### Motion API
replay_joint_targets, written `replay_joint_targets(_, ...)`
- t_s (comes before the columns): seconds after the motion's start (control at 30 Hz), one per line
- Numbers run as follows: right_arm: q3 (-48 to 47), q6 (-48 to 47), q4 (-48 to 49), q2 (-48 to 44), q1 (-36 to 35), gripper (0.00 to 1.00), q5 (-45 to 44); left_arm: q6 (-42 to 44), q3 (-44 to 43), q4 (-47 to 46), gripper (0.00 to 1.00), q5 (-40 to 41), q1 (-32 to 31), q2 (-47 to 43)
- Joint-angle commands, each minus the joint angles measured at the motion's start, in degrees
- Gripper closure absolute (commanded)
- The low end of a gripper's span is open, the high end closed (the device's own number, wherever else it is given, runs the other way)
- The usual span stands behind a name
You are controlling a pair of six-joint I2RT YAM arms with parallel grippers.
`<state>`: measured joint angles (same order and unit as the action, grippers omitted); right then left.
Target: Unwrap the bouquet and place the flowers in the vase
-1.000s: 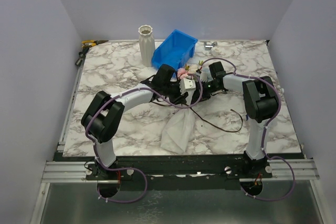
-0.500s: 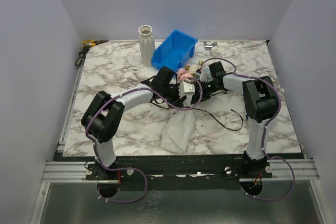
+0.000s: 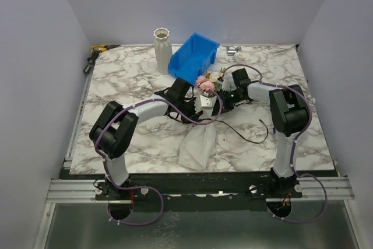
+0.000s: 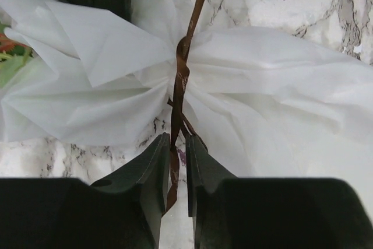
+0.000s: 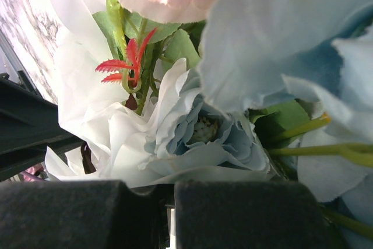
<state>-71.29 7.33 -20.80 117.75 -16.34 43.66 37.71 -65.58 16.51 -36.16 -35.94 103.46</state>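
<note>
While bouquet (image 3: 198, 138) lies mid-table (image 3: 128, 80), heads twd blue bin (image 3: 195, 53) | L gripper (image 4: 178, 167): fingers nearly together w/ brown ribbon (image 4: 179, 80) between, can't tell if pinched | R gripper (image 5: 169, 214): pressed together by flowers (image 5: 204, 132) | vase (image 3: 162, 51) upright beside bin, apart from bouquet

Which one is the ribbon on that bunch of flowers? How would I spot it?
Start at the marble table; near its middle lies the bouquet in white paper. The ribbon cinches that paper at its waist: a thin, glossy brown strip, unlike the arms' purple cables.
</note>
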Motion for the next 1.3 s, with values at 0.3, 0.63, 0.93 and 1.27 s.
replay_joint_targets(0.3,3.3,-3.5,-1.8,5.3,-0.4,0.99,-12.5,0.1,0.5,2.9,0.85,-1.1,3.5,-4.7)
replay_joint_targets(0.63,3.0,-3.3,-1.8,5.6,-0.4,1.00,-12.2,-1.9,-0.9,-1.1,0.66,-4.3,2.6,-8.1)
replay_joint_targets(0.93,2.8,-3.2,-1.8,5.6,-0.4,0.99,-12.1,0.8,-3.2,-1.5,0.56,-0.4,-1.3,-2.4)
replay_joint_targets(1.27,3.1,-3.4,-1.7,5.7,-0.4,0.99,-12.4,1.5,-2.2,-2.1,0.72,3.5,-1.0,0.3)
